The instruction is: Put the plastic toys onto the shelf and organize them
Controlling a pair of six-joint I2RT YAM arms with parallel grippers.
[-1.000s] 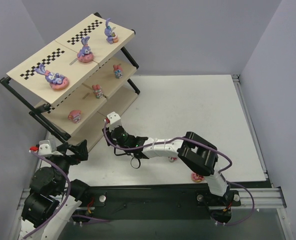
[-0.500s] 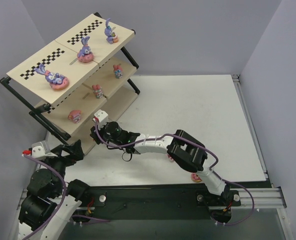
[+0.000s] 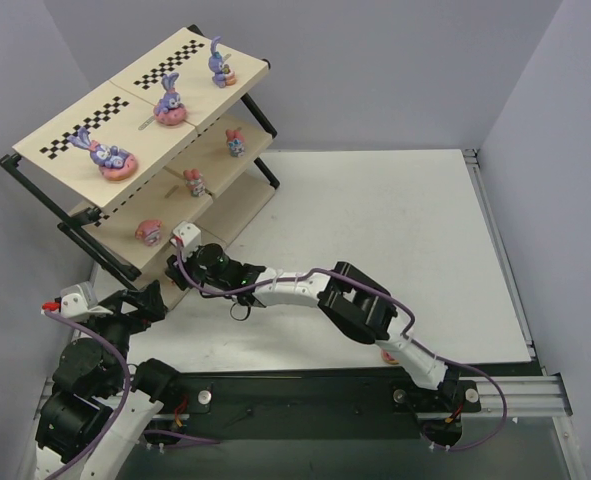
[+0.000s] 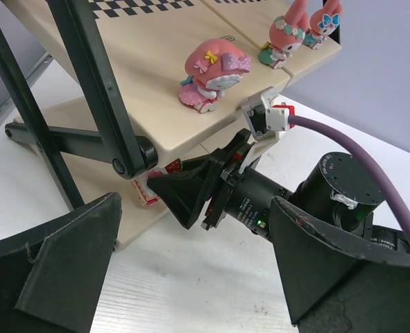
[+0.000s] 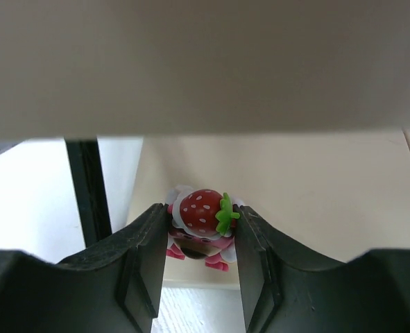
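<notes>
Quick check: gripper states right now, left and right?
Left gripper: open, holding nothing.
Right gripper: closed on a strawberry-topped toy.

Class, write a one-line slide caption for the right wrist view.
Right gripper holds a strawberry-topped toy beneath a beige shelf board.

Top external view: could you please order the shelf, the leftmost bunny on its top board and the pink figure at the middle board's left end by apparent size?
1. the shelf, by far.
2. the leftmost bunny.
3. the pink figure; the bunny sits higher, nearer the camera, so their true gap is unsure.
</notes>
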